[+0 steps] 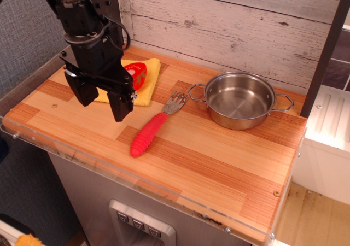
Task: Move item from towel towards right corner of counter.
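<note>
The item, a small red half-round toy [137,74] with a pale face, lies on the yellow towel [149,82] at the back left of the striped wooden counter [219,158]. My black gripper [101,103] hangs open and empty over the towel's front left part, just left of and in front of the item. Its two fingers [121,105] point down and hide part of the towel. It does not touch the item.
A red-handled fork [150,132] lies diagonally in the counter's middle, tines toward a steel pot [239,99] at the back right. A clear plastic rim [136,176] lines the front edge. A plank wall stands behind.
</note>
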Robot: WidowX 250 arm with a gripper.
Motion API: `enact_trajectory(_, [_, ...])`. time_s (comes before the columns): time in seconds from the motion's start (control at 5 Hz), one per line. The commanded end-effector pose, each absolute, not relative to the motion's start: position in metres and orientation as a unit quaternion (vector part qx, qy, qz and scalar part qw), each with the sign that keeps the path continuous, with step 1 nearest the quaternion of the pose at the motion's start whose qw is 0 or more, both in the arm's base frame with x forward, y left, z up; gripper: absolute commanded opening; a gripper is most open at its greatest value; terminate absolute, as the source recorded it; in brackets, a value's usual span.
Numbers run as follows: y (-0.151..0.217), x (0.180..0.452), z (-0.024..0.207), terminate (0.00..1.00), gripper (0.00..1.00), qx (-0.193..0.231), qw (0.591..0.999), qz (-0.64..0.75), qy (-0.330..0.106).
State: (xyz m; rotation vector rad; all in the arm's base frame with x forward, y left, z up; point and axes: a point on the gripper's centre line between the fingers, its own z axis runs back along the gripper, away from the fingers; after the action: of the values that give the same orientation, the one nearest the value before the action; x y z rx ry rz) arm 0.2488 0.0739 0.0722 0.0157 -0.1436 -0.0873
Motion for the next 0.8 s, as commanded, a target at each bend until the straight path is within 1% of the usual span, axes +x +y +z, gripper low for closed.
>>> enact_trajectory(0.0, [0.074,0.249,0.072,0.00,1.00,0.008,0.996,-0.044,-0.072])
enact_trajectory(0.2, [0.078,0.272,0.073,0.00,1.00,0.008,0.997,-0.029,-0.077])
enact_trajectory(0.6, [0.087,0.328,0.082,0.00,1.00,0.027,0.994,-0.005,-0.104])
